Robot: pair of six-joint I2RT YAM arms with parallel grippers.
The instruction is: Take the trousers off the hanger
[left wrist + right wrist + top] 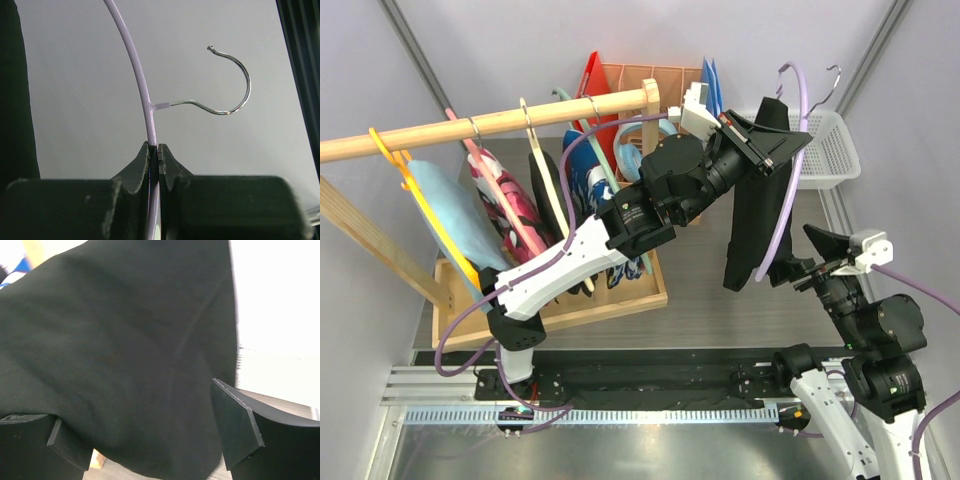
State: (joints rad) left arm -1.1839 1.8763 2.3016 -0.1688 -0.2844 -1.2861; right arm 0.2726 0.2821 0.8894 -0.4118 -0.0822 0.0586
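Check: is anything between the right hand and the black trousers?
Nothing visible. The open right hand sits at the trousers' lower edge, cloth between its fingers; the left hand clamps the hanger.

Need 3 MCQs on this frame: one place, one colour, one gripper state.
1. In the top view, where is the white plastic basket?
A) far right
B) near left
C) centre

2. What colour is the plastic hanger carrying the plain black trousers?
A) yellow
B) lilac
C) green

3. The left gripper is:
A) wide open
B) out of view
C) shut on the plastic hanger

Answers:
1 A: it sits far right in the top view, beyond the trousers.
2 B: the left wrist view shows a lilac rod.
3 C: its fingertips pinch that rod with no gap.
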